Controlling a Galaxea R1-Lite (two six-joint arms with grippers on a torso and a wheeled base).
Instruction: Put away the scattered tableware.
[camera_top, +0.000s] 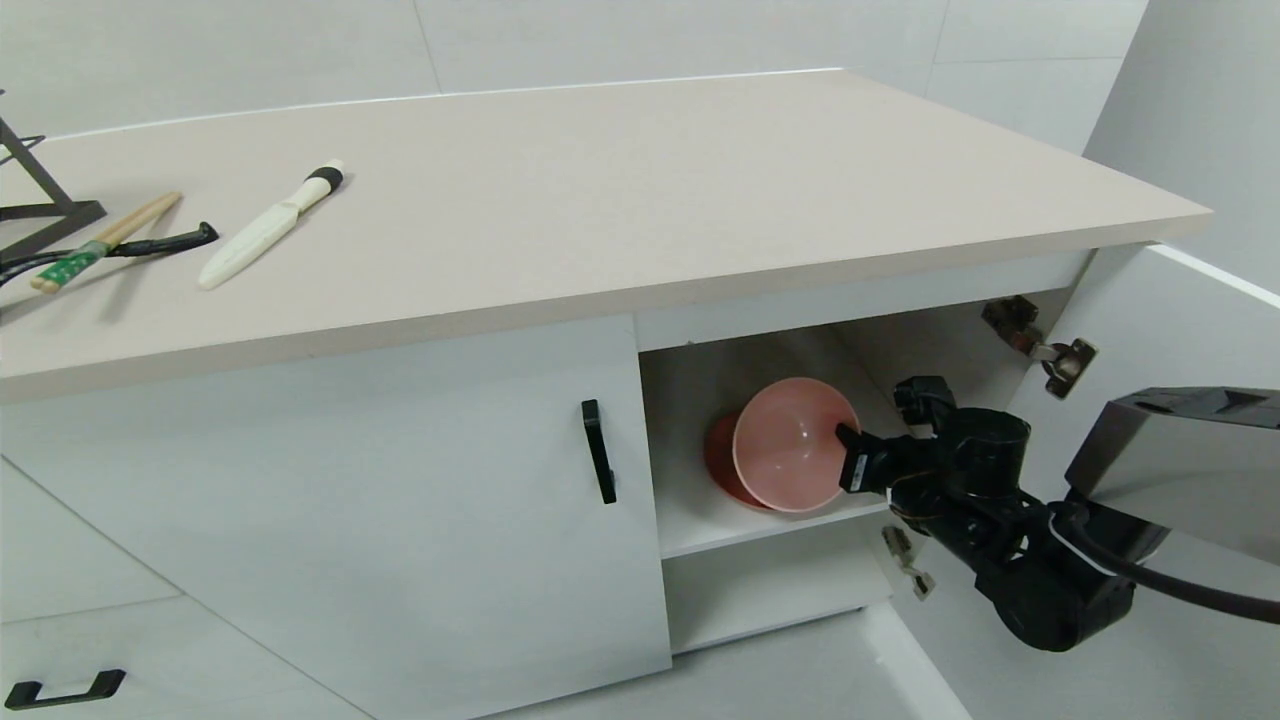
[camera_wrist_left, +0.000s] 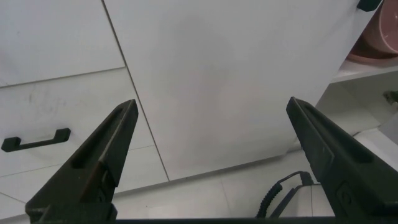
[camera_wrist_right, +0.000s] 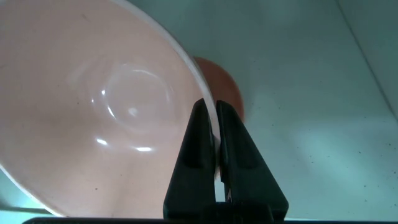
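Closest in, the left gripper (camera_wrist_left: 211, 106) hangs low in front of the closed cabinet door (camera_top: 420, 520), its two fingers spread wide with nothing between them; a drawer handle (camera_wrist_left: 35, 140) sits off to one side of that door, lower down; on the robot's right, the right gripper (camera_wrist_right: 213, 115) reaches into the open compartment, its fingers pressed together on the rim of the pink bowl (camera_top: 790, 445), one finger inside the rim and one outside; the pink bowl is tipped up on its side, its hollow facing out toward the robot, and its lower edge is at the front of the upper shelf (camera_top: 700, 530); just behind it, touching or nearly so, sits a red bowl (camera_top: 716, 462), mostly hidden; the compartment's own door (camera_top: 1180, 330) stands swung open on the right, with a hinge (camera_top: 1045, 348) showing at its top; a black vertical handle (camera_top: 598, 450) marks the edge of the closed door beside the opening; above, on the countertop (camera_top: 650, 190), toward its far left, lies a cream utensil (camera_top: 268, 225) with a black band near one end; beside it lie chopsticks (camera_top: 105, 240) crossing a black-handled utensil (camera_top: 165, 243); at the far left edge stands part of a dark metal rack (camera_top: 45, 200).
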